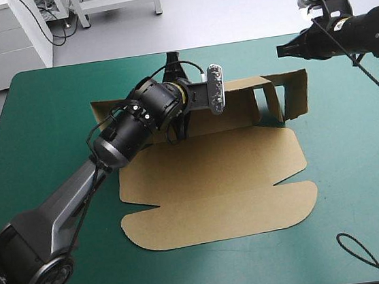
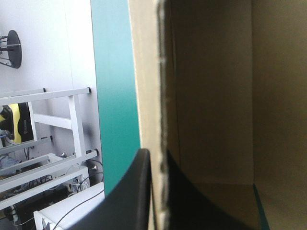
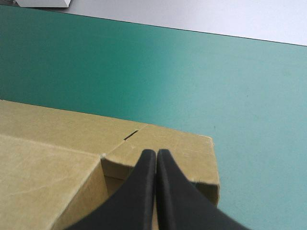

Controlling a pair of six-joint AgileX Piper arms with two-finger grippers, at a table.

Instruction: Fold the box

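Pinching the raised far wall of the box mid-frame with left gripper; hovering right gripper, clenched empty, above its upper-right end; leaving bare teal-green cover right and below

Ahead of my right claw the teal-green cover stretches away to its edge; a strip of it runs beside my left claw.
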